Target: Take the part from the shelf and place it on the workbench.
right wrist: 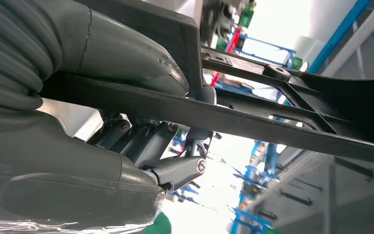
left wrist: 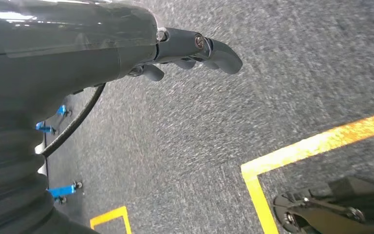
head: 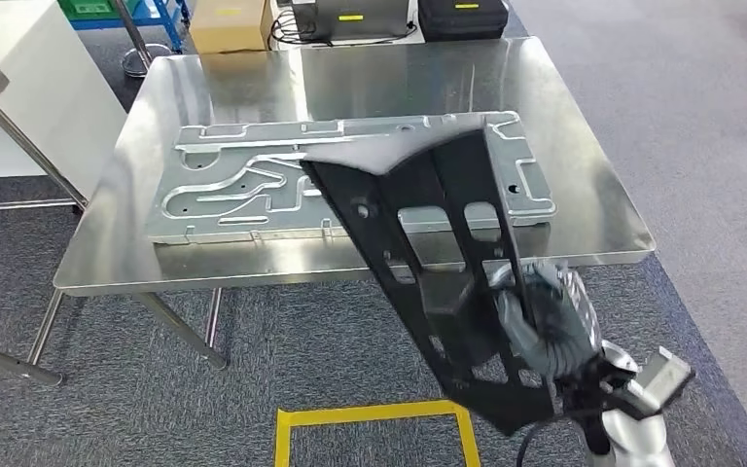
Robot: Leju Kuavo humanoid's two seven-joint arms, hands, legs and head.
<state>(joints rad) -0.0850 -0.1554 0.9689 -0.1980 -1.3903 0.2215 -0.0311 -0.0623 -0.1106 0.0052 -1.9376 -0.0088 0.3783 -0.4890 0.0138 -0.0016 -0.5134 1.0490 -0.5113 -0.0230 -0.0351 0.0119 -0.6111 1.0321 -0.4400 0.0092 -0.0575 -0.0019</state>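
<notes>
Hanging over grey carpet with yellow floor tape, the left hand [left wrist: 185, 51] holds nothing, its fingers loosely curled. Farther right, a stamped metal panel [head: 253, 190] lies flat on the steel workbench [head: 136, 243]. The black part [head: 428, 253] slants above the bench's near edge, its upper end over the panel, gripped at its lower end by the right hand [head: 545, 326].

Right robot hand [right wrist: 141, 122] gripping black part [right wrist: 292, 124], thumb on one face, fingers [right wrist: 175, 168] on the other, blue shelving [right wrist: 272, 156] blurred beyond the part
</notes>
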